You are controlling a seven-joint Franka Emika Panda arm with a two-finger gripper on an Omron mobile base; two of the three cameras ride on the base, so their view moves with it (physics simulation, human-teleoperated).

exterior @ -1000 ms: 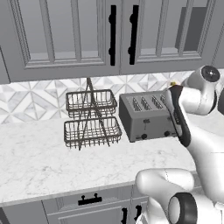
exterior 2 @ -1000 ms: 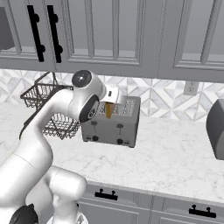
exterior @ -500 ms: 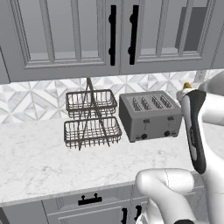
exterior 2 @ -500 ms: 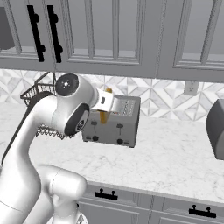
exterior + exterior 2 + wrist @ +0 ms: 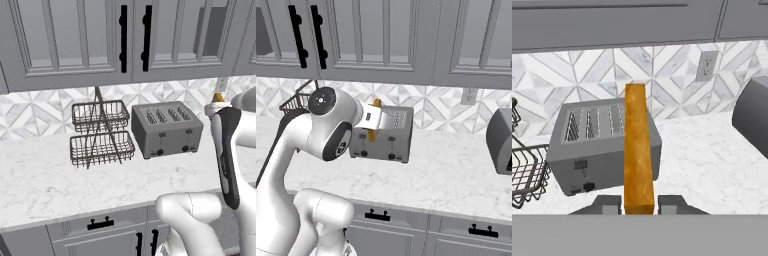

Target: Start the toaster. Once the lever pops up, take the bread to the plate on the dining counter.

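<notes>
My gripper (image 5: 639, 205) is shut on the bread (image 5: 637, 150), a tan slice seen edge-on and standing up between the fingers. It hangs in the air in front of the toaster (image 5: 167, 129), above the counter. In the right base view the bread (image 5: 374, 131) pokes down from the gripper (image 5: 373, 120) in front of the toaster (image 5: 391, 139). The grey toaster (image 5: 597, 142) has empty slots, and its dark lever (image 5: 580, 164) sits on the front face. The plate and the dining counter are out of view.
A two-tier wire basket rack (image 5: 100, 132) stands left of the toaster on the marble kitchen counter (image 5: 45, 180). A rounded grey appliance (image 5: 501, 140) sits to the right. Grey upper cabinets (image 5: 125, 40) hang above, and a wall outlet (image 5: 706, 65) is on the tiled backsplash.
The arm has swung round with the bread in the gripper, carrying it a little farther right and away from the toaster. The toaster and rack have stayed put.
</notes>
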